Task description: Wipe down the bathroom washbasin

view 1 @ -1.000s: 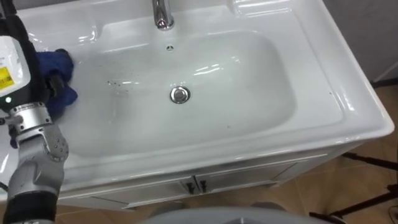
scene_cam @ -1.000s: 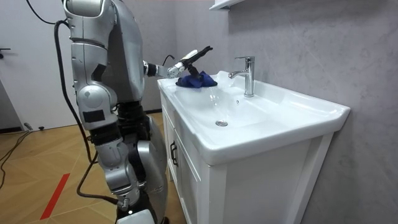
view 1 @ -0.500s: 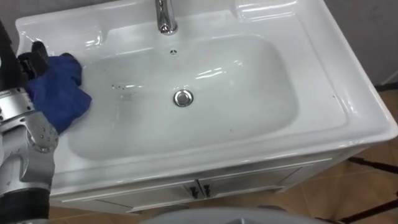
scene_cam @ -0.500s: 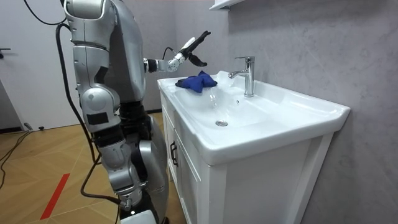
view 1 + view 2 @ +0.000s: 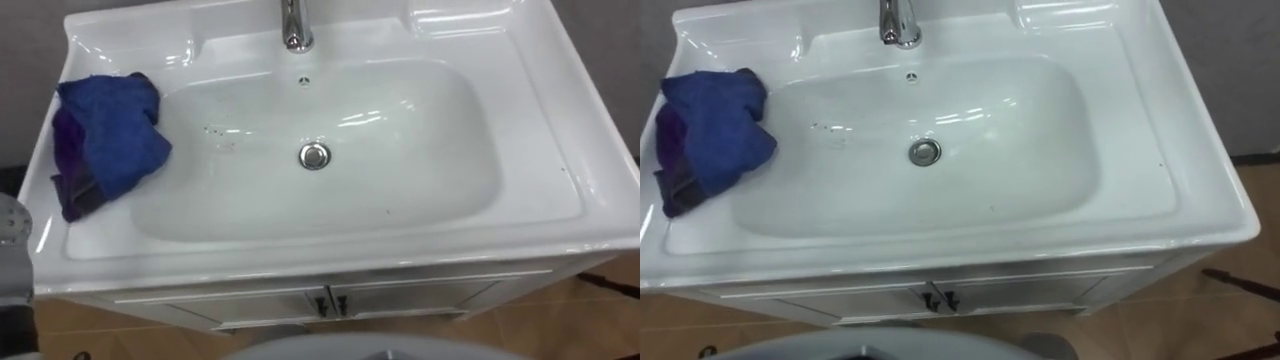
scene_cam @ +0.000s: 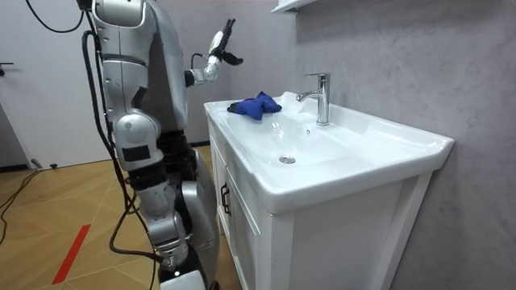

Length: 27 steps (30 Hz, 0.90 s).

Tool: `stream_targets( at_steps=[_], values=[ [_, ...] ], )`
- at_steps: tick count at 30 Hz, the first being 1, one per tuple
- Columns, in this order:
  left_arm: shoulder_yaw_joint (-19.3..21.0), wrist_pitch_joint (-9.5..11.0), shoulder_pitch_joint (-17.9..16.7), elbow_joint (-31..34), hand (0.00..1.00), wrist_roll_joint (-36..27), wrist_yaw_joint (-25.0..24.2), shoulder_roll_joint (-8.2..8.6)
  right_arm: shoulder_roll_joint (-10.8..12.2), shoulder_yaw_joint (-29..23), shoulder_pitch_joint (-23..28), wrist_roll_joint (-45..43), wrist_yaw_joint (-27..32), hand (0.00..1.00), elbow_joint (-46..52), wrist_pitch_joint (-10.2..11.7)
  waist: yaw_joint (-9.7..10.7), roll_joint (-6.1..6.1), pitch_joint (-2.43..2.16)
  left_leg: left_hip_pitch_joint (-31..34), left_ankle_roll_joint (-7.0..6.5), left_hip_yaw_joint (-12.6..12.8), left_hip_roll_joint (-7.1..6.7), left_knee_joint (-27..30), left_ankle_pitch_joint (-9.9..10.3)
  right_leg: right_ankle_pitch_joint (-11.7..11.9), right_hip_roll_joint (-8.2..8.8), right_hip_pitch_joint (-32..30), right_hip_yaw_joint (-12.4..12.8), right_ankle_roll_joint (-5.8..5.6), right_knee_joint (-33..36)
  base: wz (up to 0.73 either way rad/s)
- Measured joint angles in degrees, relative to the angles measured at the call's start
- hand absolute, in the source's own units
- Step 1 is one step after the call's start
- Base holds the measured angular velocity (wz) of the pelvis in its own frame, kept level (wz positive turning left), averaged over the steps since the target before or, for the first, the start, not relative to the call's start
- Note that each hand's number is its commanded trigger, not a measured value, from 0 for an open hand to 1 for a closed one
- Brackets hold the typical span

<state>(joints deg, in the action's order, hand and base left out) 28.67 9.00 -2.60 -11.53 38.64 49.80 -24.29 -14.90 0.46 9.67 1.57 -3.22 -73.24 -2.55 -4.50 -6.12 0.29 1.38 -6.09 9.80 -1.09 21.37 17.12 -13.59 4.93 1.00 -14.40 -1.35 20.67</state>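
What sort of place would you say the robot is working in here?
Most likely a bathroom or washroom: a white basin set on a vanity cabinet with doors, a chrome tap at its back edge, and a blue cloth lying on the rim.

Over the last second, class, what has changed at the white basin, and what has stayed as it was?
The left hand lifted off the crumpled blue cloth and rose up and away from the white ceramic basin, with its fingers straight. The cloth stayed on the basin's left rim. The chrome tap and the round metal drain are unchanged.
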Motion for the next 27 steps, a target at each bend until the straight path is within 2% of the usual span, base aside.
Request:
stream_targets(
  at_steps=[4, 6, 8, 9, 11, 12, 16, 19, 20, 23, 24, 25, 27],
  values=[
    [0.9, 0.1, -0.6, -1.3, 0.00, -2.9, 0.1, -1.56, -0.3, -0.8, 0.3, -0.1, 0.0, 0.00, 0.1, 0.0, -1.2, -0.15, -0.03, 0.1, -0.05, -0.8, -0.27, 0.0, 0.0, 0.0, -0.02, 0.0, -0.1, 0.00, 0.0, 0.10],
    [2.0, 0.2, -1.0, -3.9, 0.00, -4.4, 0.1, -1.80, -0.5, -1.9, 0.6, -0.5, 0.0, 0.00, 0.8, 0.0, -2.1, -0.33, -0.26, 0.0, -0.16, -1.0, -0.61, -0.3, -0.1, -0.2, -0.06, 0.0, 0.0, -0.29, 0.1, 0.00],
    [3.5, -0.2, -3.5, -9.5, 0.00, -5.9, 0.1, -2.05, -1.1, -1.9, 0.6, -0.6, 0.0, 0.00, 1.2, 0.0, -2.3, -0.39, -0.81, 0.0, -0.43, -1.5, -1.06, -0.7, -0.3, -0.4, 0.29, 0.1, -0.3, -0.65, 0.6, 0.13],
    [3.5, -0.5, -4.7, -11.6, 0.00, -7.7, 0.0, -2.04, -1.0, -2.0, 0.6, -0.6, 0.1, 0.00, 1.5, -0.1, -2.2, -0.59, -1.02, -0.2, -0.56, -2.3, -1.42, -0.7, -0.3, -0.7, 0.77, 0.1, -1.2, -0.98, 1.4, 0.27],
    [3.6, -1.4, -6.2, -13.2, 0.00, -9.8, 0.1, -2.04, -1.0, -1.9, 1.2, -0.6, 0.2, 0.00, 1.9, -0.1, -2.4, -0.09, -0.88, -0.7, -0.64, -2.6, -1.77, -0.8, -0.3, -1.3, 1.43, 0.0, -2.2, -1.16, 2.4, 0.21],
    [3.9, -1.6, -7.4, -14.4, 0.00, -11.7, 0.1, -2.05, -1.1, -1.9, 1.3, -0.6, 0.1, 0.00, 2.2, -0.6, -3.5, 0.30, -0.82, -1.2, -0.68, -2.6, -1.94, -1.3, -0.3, -1.4, 1.81, 0.0, -2.5, -1.27, 3.1, 0.04],
    [4.5, -2.1, -11.7, -18.6, 0.00, -14.4, 0.1, -1.76, -1.2, -1.9, 1.1, -1.0, -0.1, 0.00, 2.8, -1.0, -4.4, 1.50, -0.63, -1.7, -0.95, -3.6, -2.56, -2.0, -0.5, -1.6, 2.18, 0.2, -2.8, -1.32, 3.1, 0.10],
    [4.2, -2.5, -13.4, -24.4, 0.00, -15.3, 0.1, -0.59, -1.2, -1.8, 0.6, -0.6, -0.1, 0.00, 3.0, -1.1, -5.2, 1.95, -0.72, -1.7, -1.09, -3.9, -2.72, -2.0, -0.6, -1.6, 2.53, 0.2, -3.0, -1.32, 3.1, 0.07],
    [3.7, -2.6, -14.8, -26.3, 0.00, -17.4, 0.0, -0.04, -1.2, -1.8, 0.5, -0.6, -0.1, 0.00, 3.1, -1.1, -5.2, 2.21, -0.69, -1.6, -1.11, -3.9, -2.74, -2.0, -0.6, -1.6, 2.71, 0.2, -3.3, -1.32, 3.1, 0.00],
    [2.1, -3.5, -16.8, -29.3, 0.00, -21.2, 0.1, 2.85, -1.1, -1.7, -0.4, 0.7, -0.1, 0.00, 3.1, -1.3, -5.1, 2.85, -0.65, -0.9, -1.16, -4.6, -2.90, -1.8, -0.6, -1.6, 2.65, 0.2, -4.9, -1.32, 2.9, 0.11],
    [1.2, -3.9, -17.9, -30.0, 0.00, -22.0, 0.1, 4.15, -1.1, -1.7, -0.4, 0.8, -0.1, 0.00, 3.2, -1.3, -5.1, 3.17, -0.63, -1.0, -1.25, -4.8, -3.02, -1.9, -0.6, -1.6, 2.83, 0.2, -4.7, -1.32, 2.8, 0.12],
    [0.4, -3.9, -18.8, -30.8, 0.00, -22.4, 0.1, 4.70, -1.2, -1.8, -0.3, 0.9, -0.1, 0.00, 3.3, -1.3, -5.2, 3.41, -0.62, -1.1, -1.28, -4.8, -3.07, -2.1, -0.7, -1.6, 2.90, 0.2, -4.7, -1.35, 2.8, 0.06],
    [-2.2, -4.4, -19.5, -36.3, 0.00, -23.4, 0.0, 6.11, -1.3, -1.9, -0.4, 1.0, -0.2, 0.00, 4.1, -1.3, -4.8, 3.67, -0.53, -1.4, -1.43, -5.5, -3.37, -2.4, -0.8, -1.7, 3.00, 0.6, -4.8, -1.52, 3.1, 0.13]
  ],
)
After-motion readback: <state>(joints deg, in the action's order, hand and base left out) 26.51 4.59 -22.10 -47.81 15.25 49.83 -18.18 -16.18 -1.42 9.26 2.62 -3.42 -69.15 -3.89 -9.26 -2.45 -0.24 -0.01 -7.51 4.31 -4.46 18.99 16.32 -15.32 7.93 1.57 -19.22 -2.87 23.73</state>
